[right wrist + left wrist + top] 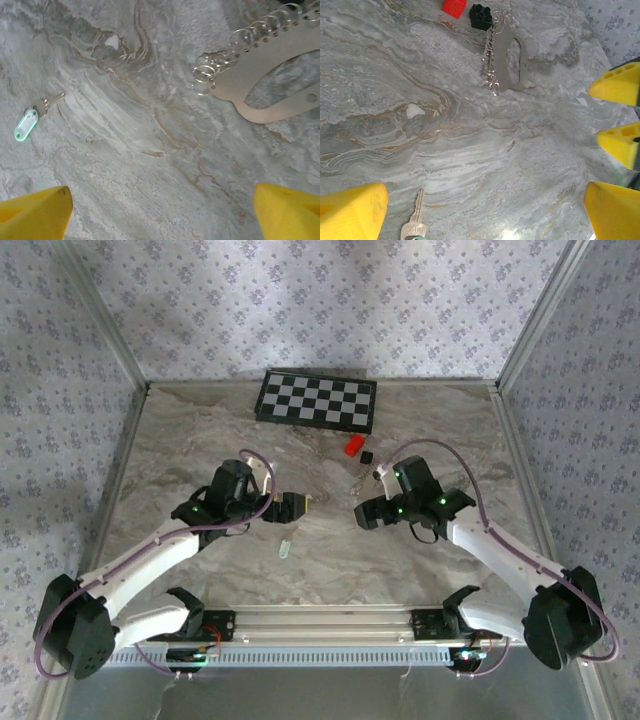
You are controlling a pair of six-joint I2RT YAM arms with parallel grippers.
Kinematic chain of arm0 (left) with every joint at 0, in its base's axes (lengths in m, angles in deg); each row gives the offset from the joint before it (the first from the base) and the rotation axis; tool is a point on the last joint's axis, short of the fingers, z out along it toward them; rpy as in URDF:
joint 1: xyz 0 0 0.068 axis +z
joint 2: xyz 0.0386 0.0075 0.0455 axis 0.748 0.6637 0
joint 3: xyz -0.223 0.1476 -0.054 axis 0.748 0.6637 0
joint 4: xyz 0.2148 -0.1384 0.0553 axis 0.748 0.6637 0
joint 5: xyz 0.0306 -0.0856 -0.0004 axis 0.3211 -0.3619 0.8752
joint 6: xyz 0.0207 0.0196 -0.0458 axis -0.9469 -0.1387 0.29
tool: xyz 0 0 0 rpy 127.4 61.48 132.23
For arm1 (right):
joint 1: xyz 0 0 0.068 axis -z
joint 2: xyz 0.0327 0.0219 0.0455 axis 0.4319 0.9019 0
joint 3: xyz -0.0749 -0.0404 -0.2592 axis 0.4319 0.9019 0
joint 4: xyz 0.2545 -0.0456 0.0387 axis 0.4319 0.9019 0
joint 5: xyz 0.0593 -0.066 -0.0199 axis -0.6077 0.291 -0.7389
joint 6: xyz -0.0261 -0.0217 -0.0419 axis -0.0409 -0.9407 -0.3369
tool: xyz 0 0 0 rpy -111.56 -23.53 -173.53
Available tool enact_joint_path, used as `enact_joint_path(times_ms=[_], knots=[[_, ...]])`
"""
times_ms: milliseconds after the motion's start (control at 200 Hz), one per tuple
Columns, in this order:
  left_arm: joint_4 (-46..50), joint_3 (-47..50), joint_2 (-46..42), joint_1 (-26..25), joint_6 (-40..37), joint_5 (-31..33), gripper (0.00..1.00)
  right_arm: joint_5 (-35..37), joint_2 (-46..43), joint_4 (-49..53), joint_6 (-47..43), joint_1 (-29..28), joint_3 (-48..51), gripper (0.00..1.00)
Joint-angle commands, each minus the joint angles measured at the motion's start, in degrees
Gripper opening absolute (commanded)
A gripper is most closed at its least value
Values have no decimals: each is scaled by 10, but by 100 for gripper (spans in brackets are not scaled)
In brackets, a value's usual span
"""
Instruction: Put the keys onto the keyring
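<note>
Marbled grey table (pixel 190 440) boxed by flowered walls (pixel 300 300); from above, the left gripper (pixel 300 504) hovers left of centre and points right; its 2 yellow fingers (pixel 352 212) are spread wide over bare marble, gripping nothing. Just nearside of it, toward the arm bases, the key (pixel 284 548) lies flat; the right wrist view shows a pale green tag (pixel 26 125) on its head; in the left wrist view it lies at the bottom edge, nearer the left finger, blade aimed at the keyring. A checkerboard (pixel 315 400) lies at the back, centre. Right of centre a red block (pixel 352 447) and a black cube (pixel 367 456) lie side by side; just in front of them is the keyring (pixel 507 60), a flat slotted metal plate with a row of small rings (pixel 490 55) along 1 edge; its top end is just beside the cube, contact unclear. Only bare marble lies between key and keyring, which are well apart. The right gripper (pixel 362 515) points left, near the keyring; its fingers (pixel 290 210) are wide apart and empty; the left wrist view has 2 yellow tips (pixel 617 85) at its right edge.
</note>
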Motion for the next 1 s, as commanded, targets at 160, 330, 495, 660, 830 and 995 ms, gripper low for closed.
enact_joint_path(times_ms=[160,330,495,660,830,995], knots=[[-21,23,-45,-3,-12,-17,99,-49,105,-20,-46,21,-56,82],[-48,37,-43,-4,-13,-43,98,-47,162,-38,-62,25,-78,76],[-83,39,-18,-5,-11,-66,97,-42,216,-42,-77,38,-101,74],[-112,35,17,-5,-1,-74,91,-56,267,-53,-85,51,-127,69],[-150,31,57,-5,16,-92,84,-77,312,-61,-94,63,-149,61],[-171,31,69,-8,26,-93,81,-87,338,-71,-100,65,-162,59]])
